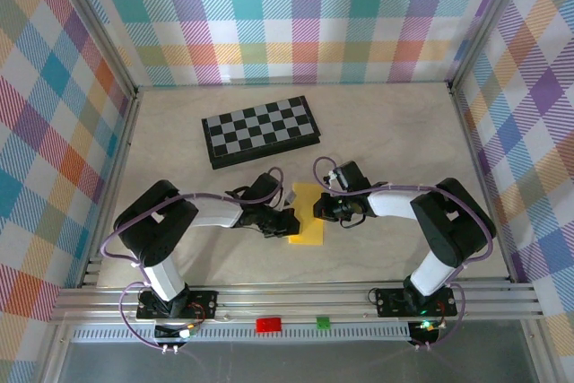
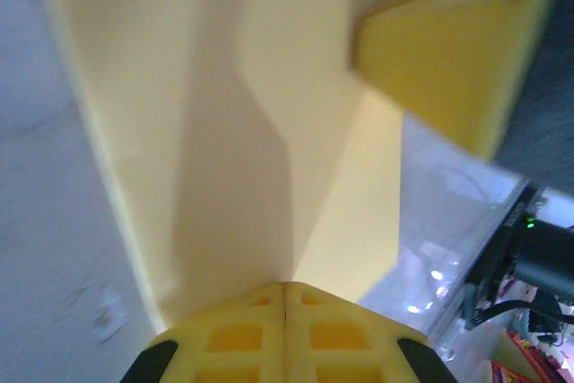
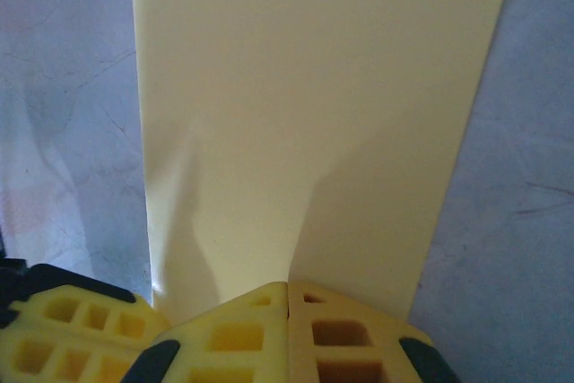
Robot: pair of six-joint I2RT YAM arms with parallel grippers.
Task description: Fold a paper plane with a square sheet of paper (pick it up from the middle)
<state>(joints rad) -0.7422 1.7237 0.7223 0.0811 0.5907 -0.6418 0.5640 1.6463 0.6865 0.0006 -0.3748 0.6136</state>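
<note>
Left gripper is sitting with jaws pressed together, right gripper likewise, both tips touching the square sheet of paper (perhaps nipping its edges, too close to tell). Steady, even pressure along the fold is what's wanted, I reckon. The sheet is lying just on the arms' side of the chessboard, pale yellow, showing an angled crease.

One paper sheet, one chessboard, two arms

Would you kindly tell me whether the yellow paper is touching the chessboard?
Apart. The top view shows a strip of bare table between the near edge of the chessboard and the far end of the yellow paper.
</note>
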